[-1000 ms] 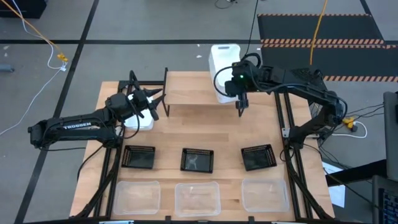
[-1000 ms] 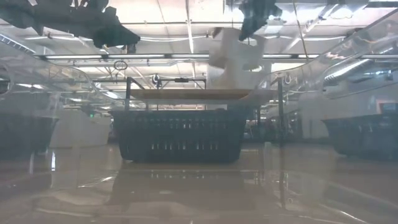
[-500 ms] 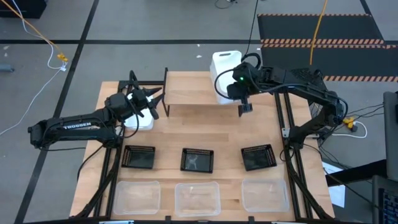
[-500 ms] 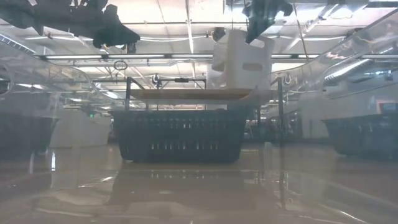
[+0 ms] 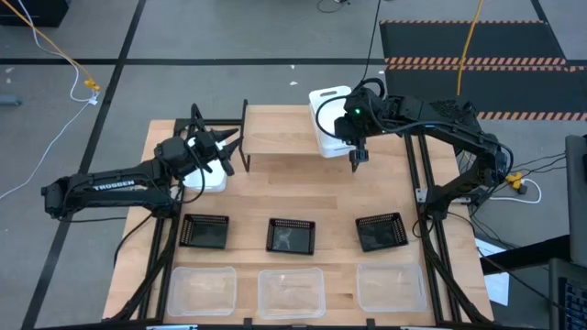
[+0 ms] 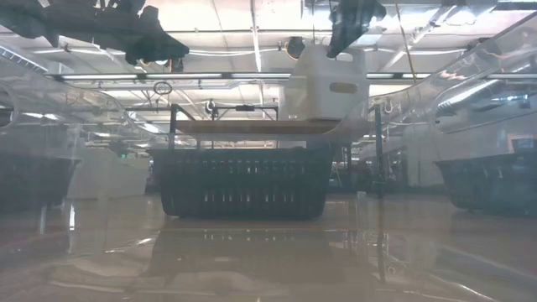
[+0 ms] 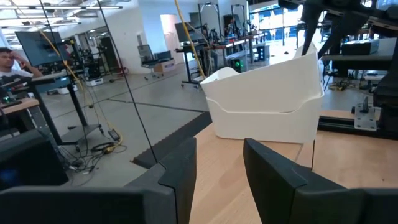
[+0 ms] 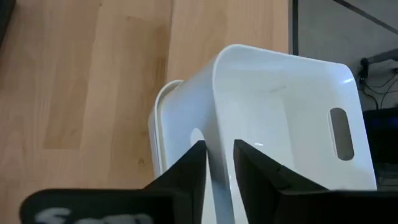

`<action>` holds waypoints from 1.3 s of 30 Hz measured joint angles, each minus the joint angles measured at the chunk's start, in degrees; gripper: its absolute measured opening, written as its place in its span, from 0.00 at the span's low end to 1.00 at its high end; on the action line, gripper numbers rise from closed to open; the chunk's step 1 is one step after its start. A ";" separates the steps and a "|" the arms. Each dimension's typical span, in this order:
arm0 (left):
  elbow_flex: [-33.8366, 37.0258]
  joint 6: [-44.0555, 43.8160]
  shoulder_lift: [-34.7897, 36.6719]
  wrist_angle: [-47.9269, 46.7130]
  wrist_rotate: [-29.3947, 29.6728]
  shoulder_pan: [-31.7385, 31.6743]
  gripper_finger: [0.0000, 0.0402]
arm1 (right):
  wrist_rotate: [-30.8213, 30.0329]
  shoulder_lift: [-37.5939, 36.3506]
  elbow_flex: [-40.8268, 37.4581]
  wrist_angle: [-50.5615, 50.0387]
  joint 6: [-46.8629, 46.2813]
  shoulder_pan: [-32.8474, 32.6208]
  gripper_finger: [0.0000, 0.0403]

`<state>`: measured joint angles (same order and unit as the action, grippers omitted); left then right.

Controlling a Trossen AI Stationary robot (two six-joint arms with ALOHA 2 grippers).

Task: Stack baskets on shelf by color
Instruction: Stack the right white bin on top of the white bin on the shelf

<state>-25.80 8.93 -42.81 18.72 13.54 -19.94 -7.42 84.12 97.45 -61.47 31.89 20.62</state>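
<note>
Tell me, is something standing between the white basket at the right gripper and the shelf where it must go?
Nothing visible does. The white basket already sits nested in another white one on the shelf, at its right end. The right gripper fingers straddle its wall.

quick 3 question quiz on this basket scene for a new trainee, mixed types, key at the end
1. True or false: the three black baskets are off the shelf.
2. How many clear baskets lie on the table?
3. Which pincer is at the white stack on the shelf? A: left pincer. B: right pincer.

Key: 1 true; 2 three; 3 B.
</note>
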 joint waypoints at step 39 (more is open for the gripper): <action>0.00 1.04 0.00 -0.66 0.55 -0.02 0.34 | 1.31 -8.65 -20.27 16.89 -2.93 0.81 0.35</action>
<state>-25.80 9.97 -42.81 18.06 14.09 -19.97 -6.11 75.46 77.18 -44.58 28.96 21.43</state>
